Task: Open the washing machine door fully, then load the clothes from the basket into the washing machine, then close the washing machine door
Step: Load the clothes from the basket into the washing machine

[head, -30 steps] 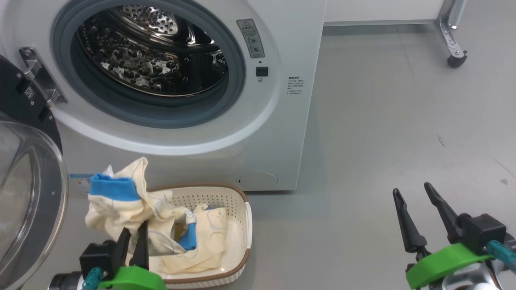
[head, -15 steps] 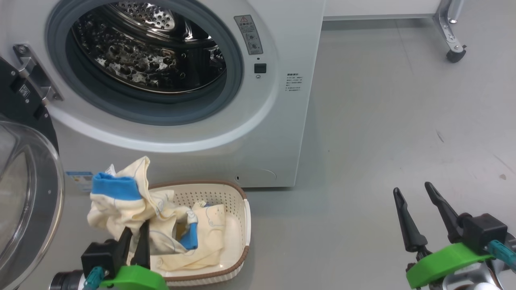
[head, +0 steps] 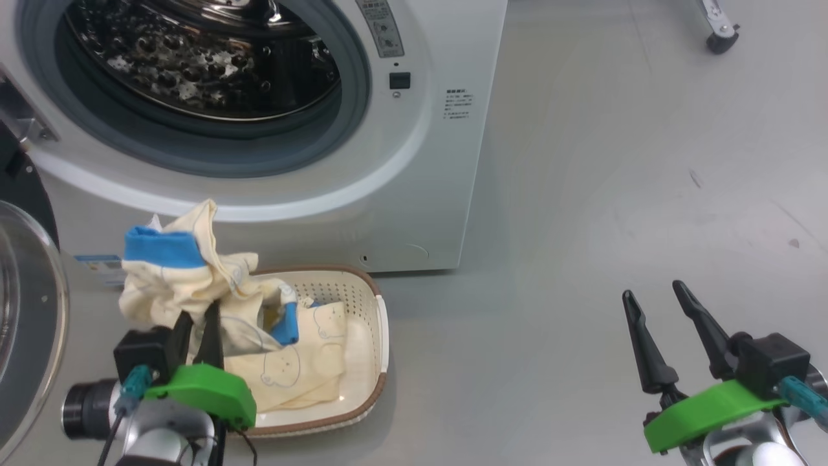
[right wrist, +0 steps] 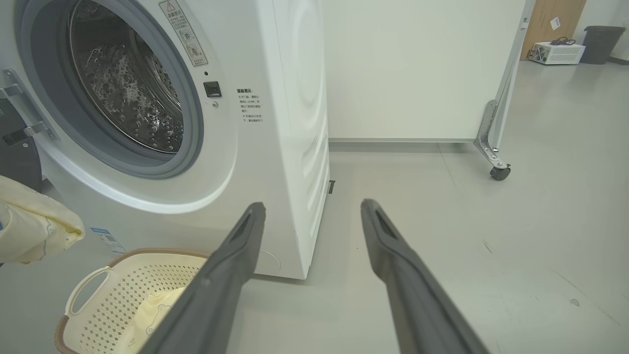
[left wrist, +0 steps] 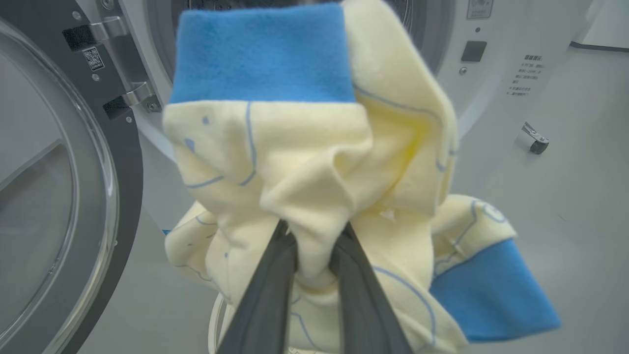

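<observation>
— What does the left gripper point(head: 199, 312) have?

— Its two dark fingers are closed tightly on a fold of a cream garment point(head: 165, 275) with blue trim. In the left wrist view the cloth point(left wrist: 304, 147) bunches up above the fingertips, and a blue cuff hangs at the lower right.

— Where is this garment now?

— It is lifted over the left end of the basket point(head: 383, 336), in front of the lower panel of the washing machine point(head: 414, 181). I cannot tell whether its lower end touches the basket.

— Is something inside the basket?

— Yes, another garment point(head: 304, 353) with a bear face lies on the bottom. The basket stands on the floor point(head: 614, 162), just beside the front of the machine.

— And the door point(head: 29, 323)?

— It is swung open at the left, on its hinge, with the glass bowl bulging toward the robot. The steel drum point(head: 194, 58) is visible through the opening.

— The right gripper point(head: 652, 290)?

— Its fingers are spread wide with nothing between them. It hangs over bare floor, well apart from the basket. In the right wrist view it point(right wrist: 313, 204) points toward the right front corner of the machine.
</observation>
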Controlling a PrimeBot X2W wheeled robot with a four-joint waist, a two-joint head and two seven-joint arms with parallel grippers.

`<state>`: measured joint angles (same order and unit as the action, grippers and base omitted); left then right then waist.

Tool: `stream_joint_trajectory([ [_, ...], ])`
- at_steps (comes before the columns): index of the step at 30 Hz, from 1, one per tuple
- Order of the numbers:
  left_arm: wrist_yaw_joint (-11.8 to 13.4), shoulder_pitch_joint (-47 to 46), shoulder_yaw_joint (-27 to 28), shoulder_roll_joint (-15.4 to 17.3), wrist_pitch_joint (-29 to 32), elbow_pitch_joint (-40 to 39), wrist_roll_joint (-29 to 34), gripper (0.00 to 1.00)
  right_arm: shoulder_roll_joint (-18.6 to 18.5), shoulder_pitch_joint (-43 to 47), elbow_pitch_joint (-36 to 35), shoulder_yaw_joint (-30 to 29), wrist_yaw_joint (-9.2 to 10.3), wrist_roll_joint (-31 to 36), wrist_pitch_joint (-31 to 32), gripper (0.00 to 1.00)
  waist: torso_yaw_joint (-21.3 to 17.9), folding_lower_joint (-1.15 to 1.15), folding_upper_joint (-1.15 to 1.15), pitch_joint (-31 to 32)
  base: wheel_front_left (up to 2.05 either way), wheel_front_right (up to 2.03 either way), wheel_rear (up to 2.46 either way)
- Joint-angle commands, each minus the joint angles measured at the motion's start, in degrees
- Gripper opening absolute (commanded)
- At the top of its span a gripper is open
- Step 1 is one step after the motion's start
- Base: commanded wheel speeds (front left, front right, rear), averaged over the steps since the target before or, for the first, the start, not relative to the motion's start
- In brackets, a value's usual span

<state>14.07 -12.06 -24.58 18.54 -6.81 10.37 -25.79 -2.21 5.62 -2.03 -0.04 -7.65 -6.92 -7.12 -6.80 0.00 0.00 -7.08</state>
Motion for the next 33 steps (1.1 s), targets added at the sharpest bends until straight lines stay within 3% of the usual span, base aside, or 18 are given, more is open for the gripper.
stream_joint_trajectory([
  [1, 2.4, -4.4, 2.9, 1.2, -0.1, -1.0, -0.2, 0.0, -0.7, -3.4, -1.7, 1.3, 0.16, -0.4, -0.8, 1.0, -1.0, 0.0, 0.0, -1.7, 0.0, 0.0, 0.0],
  [15, -2.9, -22.1, 5.0, 3.0, 4.2, 12.3, -3.0, 0.0, -0.7, -8.9, 2.2, 2.4, 0.16, -3.3, -5.1, 1.0, -6.6, 0.0, 0.0, -11.8, 0.0, 0.0, 0.0],
  [27, -8.6, -41.7, 5.7, 7.7, 13.5, 23.8, -4.2, 0.0, -0.7, -14.3, 6.1, 5.7, 0.16, -6.3, -7.6, 1.0, -11.7, 0.0, 0.0, -19.8, 0.0, 0.0, 0.0],
  [33, -10.2, -49.5, 5.9, 10.1, 18.4, 26.7, -4.6, 0.0, -0.7, -16.1, 7.2, 7.2, 0.16, -7.6, -7.8, 1.0, -13.6, 0.0, 0.0, -22.6, 0.0, 0.0, 0.0],
])
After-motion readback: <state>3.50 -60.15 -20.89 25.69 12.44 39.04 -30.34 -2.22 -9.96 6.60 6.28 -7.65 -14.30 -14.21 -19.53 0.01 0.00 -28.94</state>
